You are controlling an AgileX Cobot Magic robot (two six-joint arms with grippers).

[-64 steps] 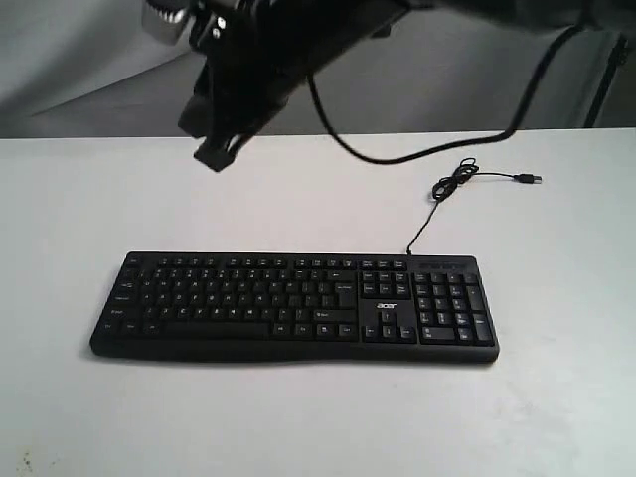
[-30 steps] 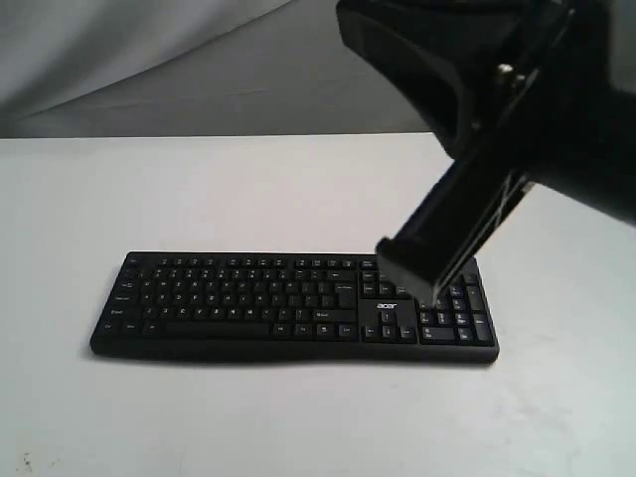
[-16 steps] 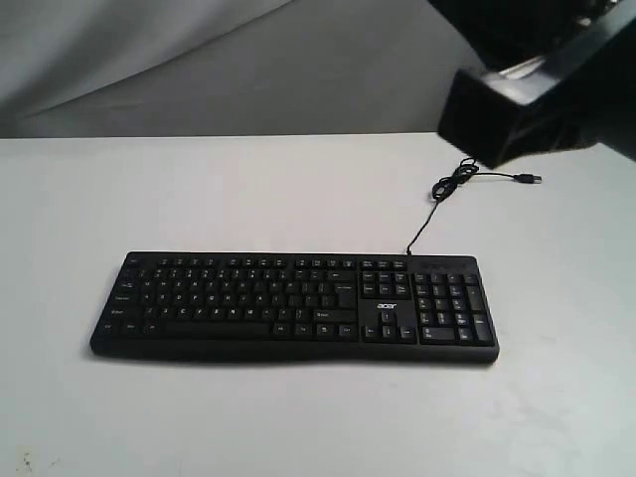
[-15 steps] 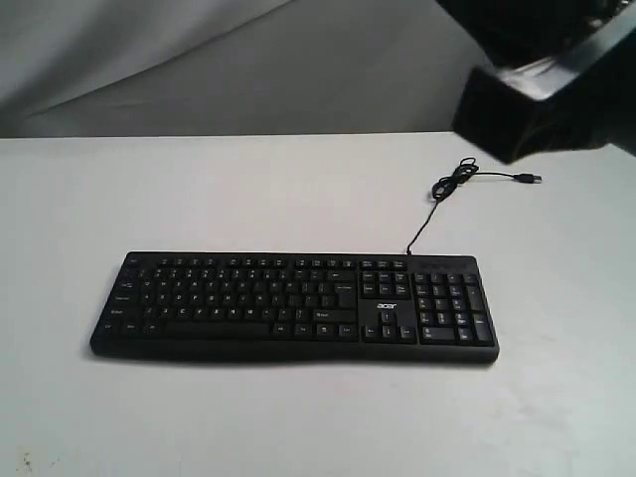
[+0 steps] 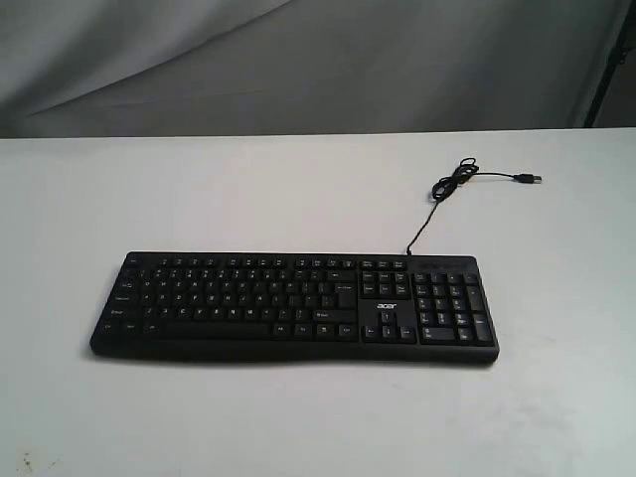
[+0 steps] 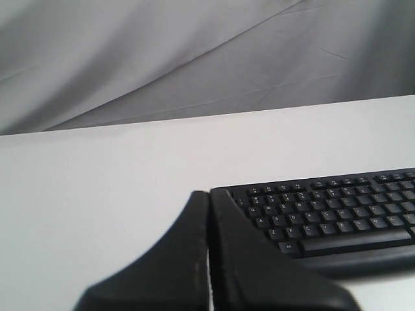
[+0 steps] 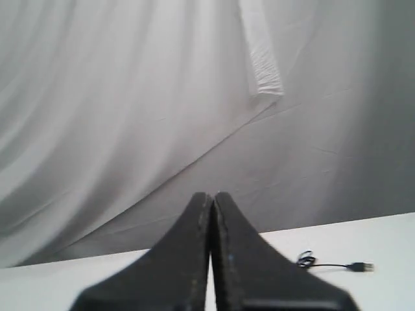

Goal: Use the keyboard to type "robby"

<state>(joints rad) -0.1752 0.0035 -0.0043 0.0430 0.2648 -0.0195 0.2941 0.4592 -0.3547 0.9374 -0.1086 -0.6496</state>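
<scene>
The black keyboard [image 5: 295, 306] lies flat in the middle of the white table, its numeric pad and white "acer" logo on the right. Its thin cable [image 5: 437, 199] runs back to a loose USB plug [image 5: 530, 179]. Neither arm shows in the exterior view. In the left wrist view my left gripper [image 6: 209, 193] is shut with nothing held, its tips near the keyboard [image 6: 331, 210] at the left end. In the right wrist view my right gripper [image 7: 212, 195] is shut and empty, raised and facing the backdrop, with the USB plug [image 7: 360, 266] beyond it.
The white table [image 5: 298, 199] stretches wide around the keyboard. A grey cloth backdrop [image 5: 298, 60] hangs behind the table's far edge. A dark stand leg [image 5: 602, 70] shows at the back right.
The right arm, which swept across the top of the exterior view, has pulled out of that view to the upper right. The keyboard and cable have not moved.
</scene>
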